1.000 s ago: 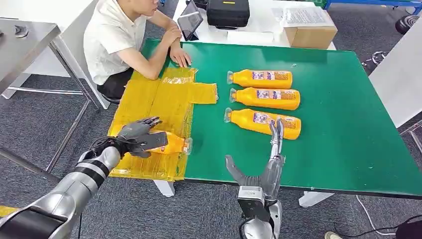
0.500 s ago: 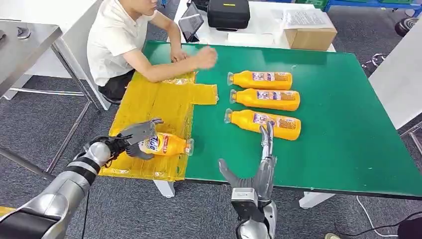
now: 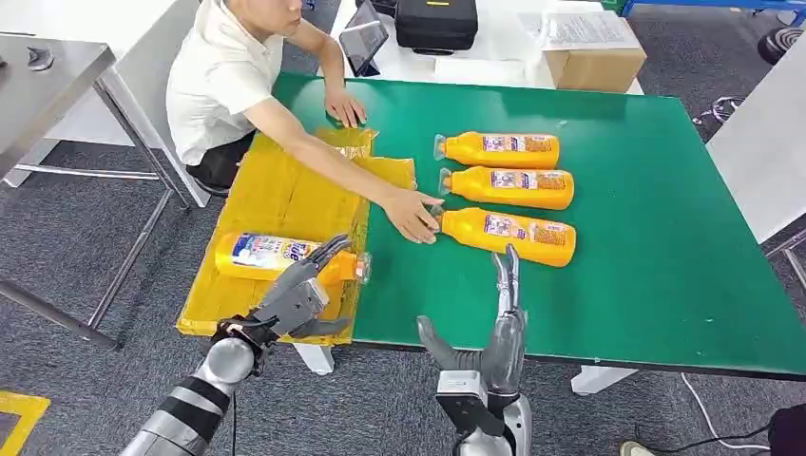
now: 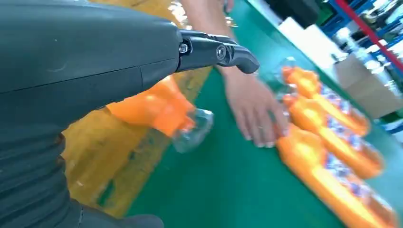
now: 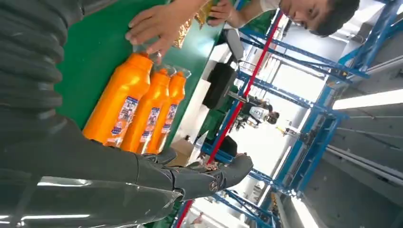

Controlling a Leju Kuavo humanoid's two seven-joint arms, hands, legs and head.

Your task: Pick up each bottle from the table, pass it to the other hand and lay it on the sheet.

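The left hand (image 3: 302,297), fingers spread and holding nothing, partly hides the bottle (image 3: 276,255) on the sheet (image 3: 285,195).

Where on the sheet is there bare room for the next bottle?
Bare yellow sheet lies between the laid bottle and the person's forearm. The near edge is crowded: left hand sits by that bottle's cap.

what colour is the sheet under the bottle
Yellow sheet, clearest in the head view.
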